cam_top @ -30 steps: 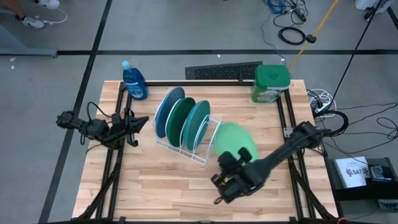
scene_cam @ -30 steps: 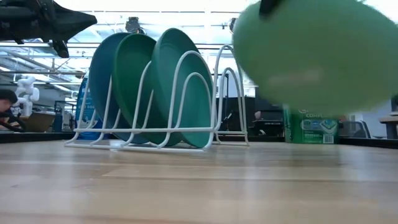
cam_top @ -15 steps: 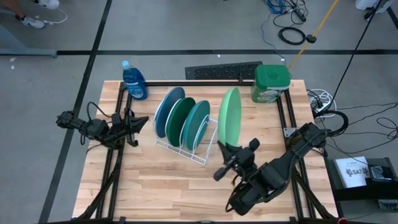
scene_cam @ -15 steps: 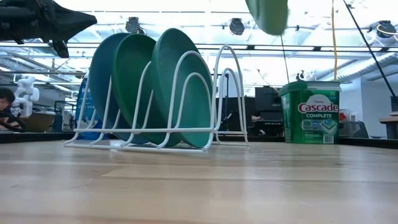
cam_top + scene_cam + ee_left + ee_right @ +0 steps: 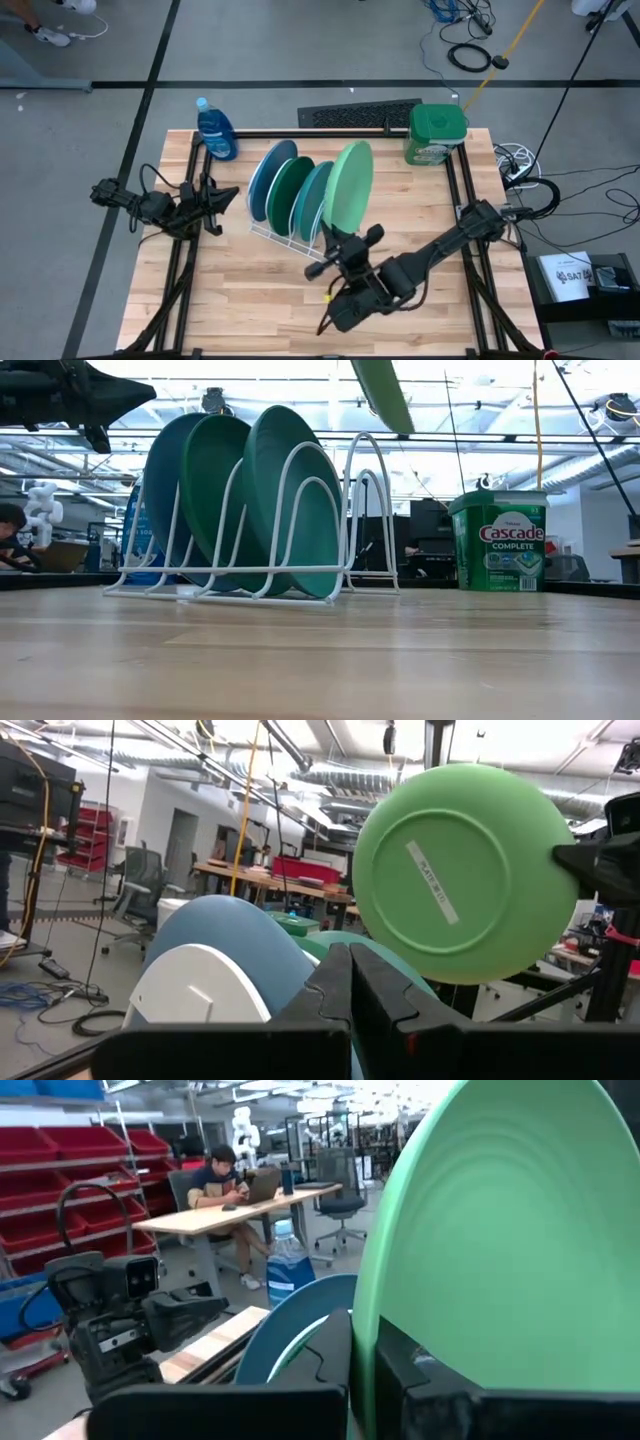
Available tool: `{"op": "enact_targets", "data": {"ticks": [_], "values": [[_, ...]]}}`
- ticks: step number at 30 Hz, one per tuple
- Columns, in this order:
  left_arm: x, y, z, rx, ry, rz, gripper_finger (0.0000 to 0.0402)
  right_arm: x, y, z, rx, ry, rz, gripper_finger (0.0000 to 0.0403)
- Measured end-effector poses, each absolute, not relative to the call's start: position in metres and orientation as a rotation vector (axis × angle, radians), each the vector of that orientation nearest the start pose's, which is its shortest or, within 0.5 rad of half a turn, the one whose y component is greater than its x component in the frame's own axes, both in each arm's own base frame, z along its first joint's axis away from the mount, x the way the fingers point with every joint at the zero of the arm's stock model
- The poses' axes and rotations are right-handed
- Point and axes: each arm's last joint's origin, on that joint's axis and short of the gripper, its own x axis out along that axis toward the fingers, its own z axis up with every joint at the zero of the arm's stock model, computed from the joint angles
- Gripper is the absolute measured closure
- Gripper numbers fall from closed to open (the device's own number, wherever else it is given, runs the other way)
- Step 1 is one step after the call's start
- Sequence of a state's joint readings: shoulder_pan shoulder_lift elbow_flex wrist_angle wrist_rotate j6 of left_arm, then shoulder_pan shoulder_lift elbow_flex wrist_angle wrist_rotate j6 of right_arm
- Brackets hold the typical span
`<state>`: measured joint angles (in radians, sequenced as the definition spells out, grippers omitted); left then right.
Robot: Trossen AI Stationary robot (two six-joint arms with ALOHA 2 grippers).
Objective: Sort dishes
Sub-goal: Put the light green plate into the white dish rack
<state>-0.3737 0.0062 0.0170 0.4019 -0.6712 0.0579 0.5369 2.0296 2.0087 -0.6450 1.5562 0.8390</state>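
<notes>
The light green plate [image 5: 350,188] stands on edge in the air above the right end of the white wire rack [image 5: 292,240]. My right gripper [image 5: 340,243] is shut on it. It shows at the top of the low view [image 5: 380,390]. The blue plate [image 5: 268,168], dark green plate [image 5: 291,184] and teal plate [image 5: 316,200] stand on edge in the rack's slots, leaning on its wires. My left gripper [image 5: 216,206] is shut and empty, hovering left of the rack. My right gripper pinches the light green plate's rim [image 5: 362,1320] between its two fingers, at the plate's near edge. The fingers come from the table's near side, pointing toward the far edge. The plate stands on edge beyond the fingers, tilted, lifted clear of the rack.
A blue soap bottle [image 5: 215,128] stands at the far left corner. A green square tub [image 5: 436,133] stands at the far right. Bare wood lies along the near edge. A person [image 5: 225,1170] sits at a desk beyond the table.
My right gripper has carried the light green plate up and toward the table's left, from right of the rack to above the rack's right end. The plate has turned from lying nearly flat to standing on edge. The three racked plates stay put.
</notes>
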Motion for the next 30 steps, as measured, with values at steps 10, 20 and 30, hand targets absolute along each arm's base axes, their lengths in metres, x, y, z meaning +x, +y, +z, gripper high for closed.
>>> {"op": "enact_targets", "data": {"ticks": [10, 20, 30], "values": [[0.084, -0.014, 0.204, -0.149, -0.35, 0.304, 0.0402, 0.435, 0.17, 0.365, 0.116, 0.03, -0.844, 0.0401], [0.084, -0.014, 0.204, -0.15, -0.35, 0.304, 0.0402, 0.46, 0.167, 0.324, 0.049, 0.081, -0.878, 0.0401], [0.084, -0.014, 0.203, -0.145, -0.341, 0.303, 0.0402, 0.46, 0.185, 0.268, -0.043, 0.152, -0.98, 0.04]]}}
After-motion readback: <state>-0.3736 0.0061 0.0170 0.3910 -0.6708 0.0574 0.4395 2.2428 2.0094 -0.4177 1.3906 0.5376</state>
